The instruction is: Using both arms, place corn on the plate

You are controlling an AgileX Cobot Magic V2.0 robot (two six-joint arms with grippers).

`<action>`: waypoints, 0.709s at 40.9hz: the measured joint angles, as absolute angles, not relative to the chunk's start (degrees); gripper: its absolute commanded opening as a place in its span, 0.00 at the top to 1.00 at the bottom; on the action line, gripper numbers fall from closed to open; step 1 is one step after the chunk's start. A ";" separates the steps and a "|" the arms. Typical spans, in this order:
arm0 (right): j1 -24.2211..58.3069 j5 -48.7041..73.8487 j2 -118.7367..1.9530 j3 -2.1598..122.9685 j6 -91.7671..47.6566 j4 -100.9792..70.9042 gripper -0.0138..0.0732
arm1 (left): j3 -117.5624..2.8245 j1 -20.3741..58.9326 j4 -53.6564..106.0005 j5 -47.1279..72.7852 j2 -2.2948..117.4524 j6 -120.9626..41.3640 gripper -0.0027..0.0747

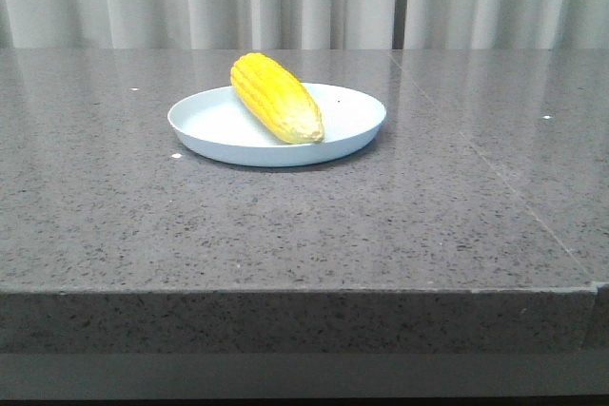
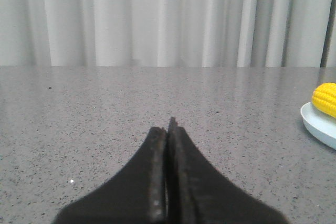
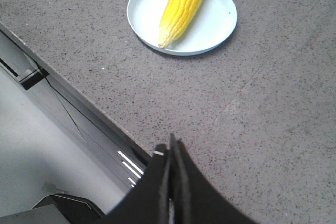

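The bright yellow corn cob [image 1: 276,97] lay slantwise inside the round pale blue plate [image 1: 209,135] on the speckled grey stone table [image 1: 285,225], so the job looked done, and the left gripper [image 2: 169,124] and right gripper [image 3: 171,142] were pressed together, holding nothing, well apart from it.
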State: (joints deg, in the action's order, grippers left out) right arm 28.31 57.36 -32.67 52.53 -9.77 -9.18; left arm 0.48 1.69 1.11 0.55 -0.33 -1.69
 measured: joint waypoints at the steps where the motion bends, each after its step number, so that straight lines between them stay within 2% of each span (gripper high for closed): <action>1: 28.31 57.36 -32.67 52.53 -9.77 -9.18 0.92 | 0.48 1.69 1.00 0.55 -0.33 -1.69 0.99; 29: 28.31 57.36 -32.67 52.53 -9.77 -9.18 0.92 | 0.48 1.69 0.92 0.55 -0.33 -3.18 0.99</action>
State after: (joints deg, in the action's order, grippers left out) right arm 28.31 57.36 -32.67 52.53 -9.77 -9.18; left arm 0.48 1.69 0.92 0.55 -0.33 -3.18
